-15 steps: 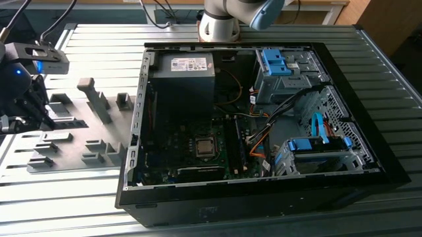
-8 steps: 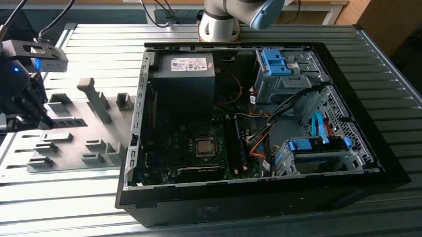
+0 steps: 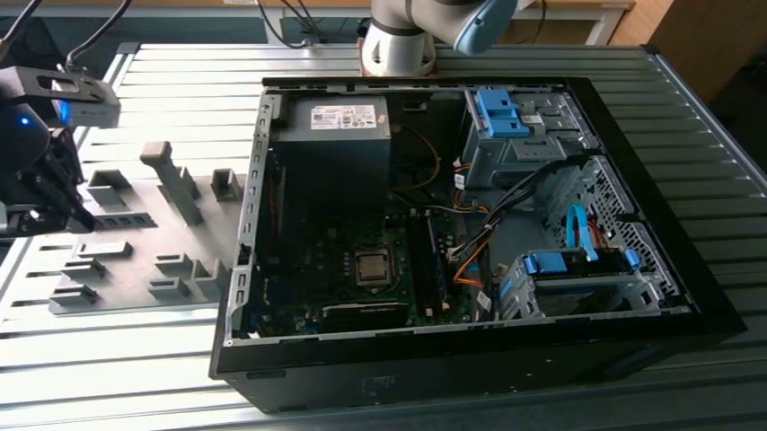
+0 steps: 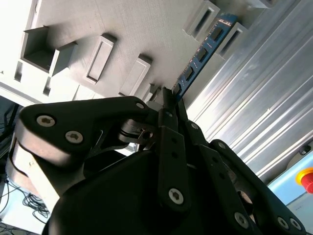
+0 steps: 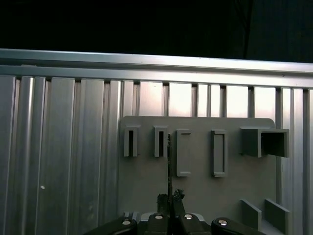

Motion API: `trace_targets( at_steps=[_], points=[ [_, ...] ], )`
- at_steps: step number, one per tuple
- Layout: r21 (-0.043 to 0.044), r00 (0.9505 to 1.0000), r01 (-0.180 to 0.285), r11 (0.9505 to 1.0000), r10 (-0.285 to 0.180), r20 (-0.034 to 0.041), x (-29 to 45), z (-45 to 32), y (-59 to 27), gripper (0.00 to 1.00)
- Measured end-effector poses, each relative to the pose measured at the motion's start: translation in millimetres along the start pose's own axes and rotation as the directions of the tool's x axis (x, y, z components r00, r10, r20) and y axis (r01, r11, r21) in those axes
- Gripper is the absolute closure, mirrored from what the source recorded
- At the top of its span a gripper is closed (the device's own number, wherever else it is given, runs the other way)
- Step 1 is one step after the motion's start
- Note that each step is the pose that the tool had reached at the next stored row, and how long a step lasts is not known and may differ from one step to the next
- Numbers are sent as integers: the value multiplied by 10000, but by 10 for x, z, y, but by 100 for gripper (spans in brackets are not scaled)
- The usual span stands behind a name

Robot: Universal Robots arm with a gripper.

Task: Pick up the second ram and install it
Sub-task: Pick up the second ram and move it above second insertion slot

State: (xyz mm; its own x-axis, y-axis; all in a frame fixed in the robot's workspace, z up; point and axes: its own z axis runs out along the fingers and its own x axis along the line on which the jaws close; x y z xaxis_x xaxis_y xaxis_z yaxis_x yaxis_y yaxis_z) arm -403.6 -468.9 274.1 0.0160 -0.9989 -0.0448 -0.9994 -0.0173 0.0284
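Observation:
My gripper (image 4: 168, 98) is shut on one end of the second ram (image 4: 203, 51), a thin blue-green board with dark chips that sticks out from between the fingers. In the first wrist view the ram (image 5: 169, 161) shows edge-on, rising from the gripper (image 5: 169, 198) over the grey fixture plate (image 5: 195, 191), between two of its slot blocks. In the exterior view the gripper (image 3: 30, 220) hangs at the exterior view's left, above the far-left edge of the fixture plate (image 3: 132, 251). The open computer case (image 3: 246, 269) lies well to the exterior view's right of it.
Inside the case lie the motherboard's long black slots (image 3: 426, 256), the processor socket (image 3: 373, 267), a power supply (image 3: 330, 135), orange cables and blue drive brackets (image 3: 563, 265). Grey blocks (image 3: 174, 180) stand up from the fixture plate. Ribbed aluminium table (image 3: 120, 377) all around.

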Motion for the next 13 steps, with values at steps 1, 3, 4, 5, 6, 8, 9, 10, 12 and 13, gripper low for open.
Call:
trace_targets(
  at_steps=[1,3,4,5,6,8,9,10,12,13],
  points=[
    [0,10000,0,10000,0,0,0,-7,0,86],
    [1,10000,0,10000,0,0,-1,-20,1,86],
    [0,10000,0,10000,0,0,-1,-27,1,86],
    [0,10000,0,10000,0,0,-2,-34,1,86],
    [0,10000,0,10000,0,0,-2,-42,1,86],
    [0,10000,0,10000,0,0,-3,-57,2,86],
    [1,10000,0,10000,0,1,-3,-64,2,86],
    [1,10000,0,10000,0,1,-3,-72,2,86],
    [0,10000,0,10000,0,0,-4,-89,3,86],
    [0,10000,0,10000,0,0,-4,-97,3,86]
  ],
)
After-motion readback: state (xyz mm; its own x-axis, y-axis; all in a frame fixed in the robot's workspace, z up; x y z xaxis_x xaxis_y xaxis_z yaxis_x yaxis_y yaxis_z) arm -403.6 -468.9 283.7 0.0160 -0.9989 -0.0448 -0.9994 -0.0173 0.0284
